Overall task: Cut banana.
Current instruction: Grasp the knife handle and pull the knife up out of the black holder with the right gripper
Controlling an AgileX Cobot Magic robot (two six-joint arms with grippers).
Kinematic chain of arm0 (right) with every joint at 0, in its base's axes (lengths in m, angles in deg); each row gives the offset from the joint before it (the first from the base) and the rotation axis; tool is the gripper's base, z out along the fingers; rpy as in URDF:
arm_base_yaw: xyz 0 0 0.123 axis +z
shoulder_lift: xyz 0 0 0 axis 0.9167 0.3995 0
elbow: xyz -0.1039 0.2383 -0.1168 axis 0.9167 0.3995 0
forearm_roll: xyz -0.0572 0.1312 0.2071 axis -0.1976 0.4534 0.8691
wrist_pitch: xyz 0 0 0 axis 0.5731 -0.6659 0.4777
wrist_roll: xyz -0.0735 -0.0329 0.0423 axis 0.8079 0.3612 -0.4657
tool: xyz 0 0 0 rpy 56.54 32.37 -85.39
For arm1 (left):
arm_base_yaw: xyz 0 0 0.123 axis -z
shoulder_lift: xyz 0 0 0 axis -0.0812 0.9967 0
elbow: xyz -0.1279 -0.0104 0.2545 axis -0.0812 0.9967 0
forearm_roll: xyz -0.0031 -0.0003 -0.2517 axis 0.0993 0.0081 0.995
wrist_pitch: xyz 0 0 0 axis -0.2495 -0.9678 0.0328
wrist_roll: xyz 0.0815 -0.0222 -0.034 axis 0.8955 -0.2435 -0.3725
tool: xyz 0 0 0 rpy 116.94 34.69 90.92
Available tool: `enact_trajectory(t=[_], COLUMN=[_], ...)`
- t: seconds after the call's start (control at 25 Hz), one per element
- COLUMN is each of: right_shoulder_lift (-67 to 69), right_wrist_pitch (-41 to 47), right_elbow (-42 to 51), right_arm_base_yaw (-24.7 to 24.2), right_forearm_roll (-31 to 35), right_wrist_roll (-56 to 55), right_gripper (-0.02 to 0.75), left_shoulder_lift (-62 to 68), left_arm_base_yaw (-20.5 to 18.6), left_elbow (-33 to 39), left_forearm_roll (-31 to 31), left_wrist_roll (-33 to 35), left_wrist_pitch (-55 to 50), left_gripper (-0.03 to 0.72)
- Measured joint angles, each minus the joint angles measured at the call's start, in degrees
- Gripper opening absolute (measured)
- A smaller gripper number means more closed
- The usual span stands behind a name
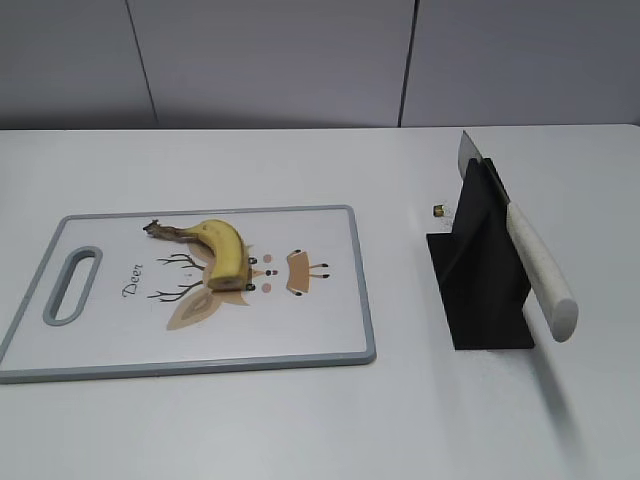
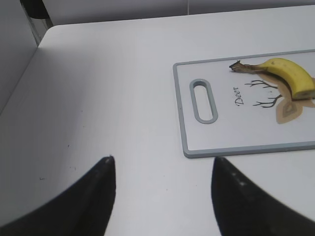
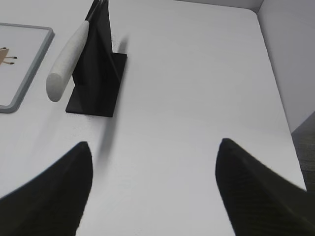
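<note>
banana (image 1: 222, 251) on cutting board (image 1: 320, 330), knife (image 1: 535, 262) in stand (image 1: 482, 290)

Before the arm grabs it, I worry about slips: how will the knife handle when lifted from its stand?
The knife probably lifts stiffly. Its smooth, rounded handle may slip in the jaws. It sits slanted in the stand, overhanging, so it may drag or tip the stand.

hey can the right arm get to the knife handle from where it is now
Probably yes. The right gripper is open above bare table, and the knife handle sticks out of the black stand toward it with nothing between.
</note>
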Motion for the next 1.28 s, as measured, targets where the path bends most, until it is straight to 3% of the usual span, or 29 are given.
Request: enact_trajectory(t=[0.4, 0.88, 1.28], right_shoulder_lift=[1.35, 26.22, 45.72], right_wrist_pitch=[0.14, 0.55, 9.09], right_elbow=[-0.32, -11.53, -22.49], right_arm_base_yaw=[0.00, 0.00, 0.00], right_forearm_roll=[-0.59, -0.19, 4.00], right_wrist_roll=[0.00, -4.58, -6.99], right_gripper=[0.589, 0.589, 0.589], left_shoulder_lift=[0.00, 0.00, 0.00], left_arm_base_yaw=[0.00, 0.00, 0.00], left_elbow=[0.00, 0.00, 0.02], left_forearm_roll=[0.00, 0.00, 0.00], left_wrist_roll=[0.00, 0.00, 0.00], left_wrist_pitch=[0.00, 0.00, 0.00], left_gripper=[0.593, 0.593, 0.593])
